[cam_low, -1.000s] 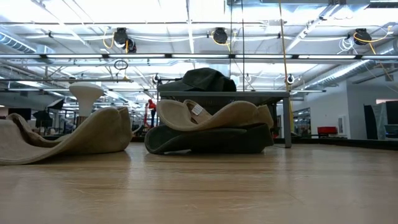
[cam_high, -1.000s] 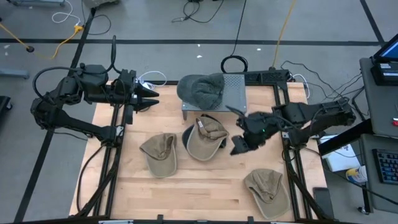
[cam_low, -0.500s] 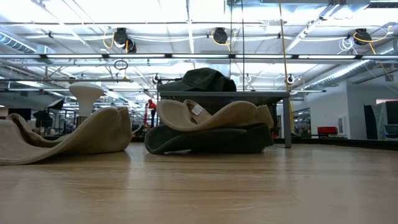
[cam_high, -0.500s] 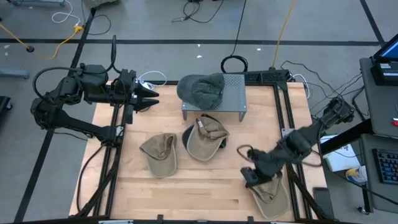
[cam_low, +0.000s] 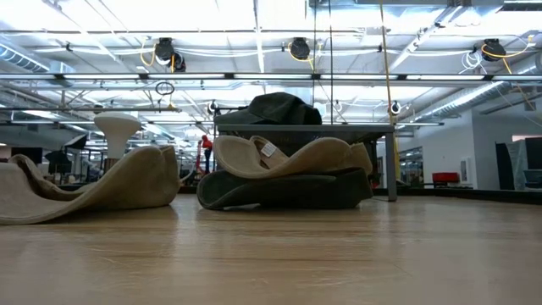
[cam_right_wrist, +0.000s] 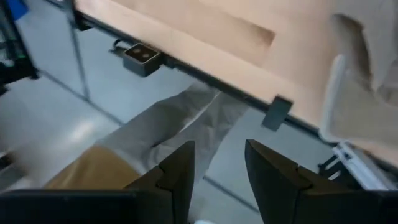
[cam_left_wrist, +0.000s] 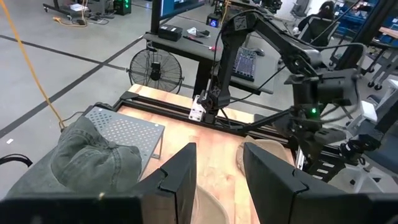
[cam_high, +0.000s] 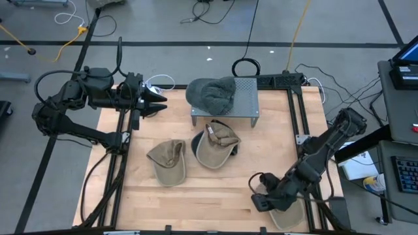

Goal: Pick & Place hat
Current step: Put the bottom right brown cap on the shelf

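Right now we have the right gripper [cam_high: 260, 201] low over the tan cap [cam_high: 287, 212] at the corner of the wooden table [cam_high: 215, 189] farthest from the perforated metal stand [cam_high: 243, 99]. Its fingers [cam_right_wrist: 177, 171] stand parted in the right wrist view, with nothing between them; beyond them we see part of the cap, the table's edge and the floor. We judge the cap is the one to be picked, and it is not yet held.

What worries us is how close this cap lies to the table's edge. If we close on only a thin fold of the brim, the soft fabric could slide out, or a nudge could push the cap off the table altogether. The arm also covers much of the cap from above, so we cannot tell exactly where the fingertips sit against the cloth.

The left gripper [cam_high: 159, 102] waits just beside the stand, fingers apart and holding nothing.

On the stand rests a grey-green cap [cam_high: 212, 94]. Just in front of the stand, a khaki cap [cam_high: 215, 145] lies on top of a dark cap [cam_low: 279, 191], and another tan cap [cam_high: 168, 160] lies beside them, farther from the right arm. If the stand is the goal, these caps lie near the carrying path, and a low carry could drag across them.
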You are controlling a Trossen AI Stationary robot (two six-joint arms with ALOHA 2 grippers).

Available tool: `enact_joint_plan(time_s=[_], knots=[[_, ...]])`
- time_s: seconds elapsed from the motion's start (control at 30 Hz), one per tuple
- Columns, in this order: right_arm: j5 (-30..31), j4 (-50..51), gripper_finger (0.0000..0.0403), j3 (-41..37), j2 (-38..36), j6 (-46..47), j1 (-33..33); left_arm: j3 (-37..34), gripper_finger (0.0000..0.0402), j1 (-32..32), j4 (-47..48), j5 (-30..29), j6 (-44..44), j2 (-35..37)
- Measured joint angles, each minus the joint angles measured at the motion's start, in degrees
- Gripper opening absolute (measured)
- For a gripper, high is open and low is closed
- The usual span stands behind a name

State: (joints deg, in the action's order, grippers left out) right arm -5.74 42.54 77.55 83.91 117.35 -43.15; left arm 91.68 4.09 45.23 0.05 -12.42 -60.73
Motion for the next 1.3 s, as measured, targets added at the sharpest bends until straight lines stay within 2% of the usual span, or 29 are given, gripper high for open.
enact_joint_plan(time_s=[0.17,0.37,0.5,0.7,1.1,1.3], knots=[[0.19,11.97,0.0132,9.84,5.58,-3.33,-0.16,0.0,0.0136,0.0,0.0,0.0,-1.58,0.0],[1.6,27.75,0.0109,23.12,13.5,-6.84,-0.85,0.01,0.0136,-0.01,0.0,0.02,-2.14,0.0],[1.38,34.46,0.009,27.86,17.37,-6.66,-2.17,0.0,0.0136,-0.01,0.0,0.13,-3.15,-0.02],[1.16,33.28,0.008,25.78,19.99,-4.16,-5.07,0.0,0.0136,-0.03,0.0,1.49,-3.15,-0.02],[0.94,14.47,0.008,8.98,20.27,-0.51,-6.48,0.0,0.0136,-0.01,0.0,1.55,-3.3,-0.02],[-3.32,13.63,0.0079,3.56,20.29,3.62,-6.51,0.02,0.0136,0.01,0.0,2.91,-3.39,-0.02]])
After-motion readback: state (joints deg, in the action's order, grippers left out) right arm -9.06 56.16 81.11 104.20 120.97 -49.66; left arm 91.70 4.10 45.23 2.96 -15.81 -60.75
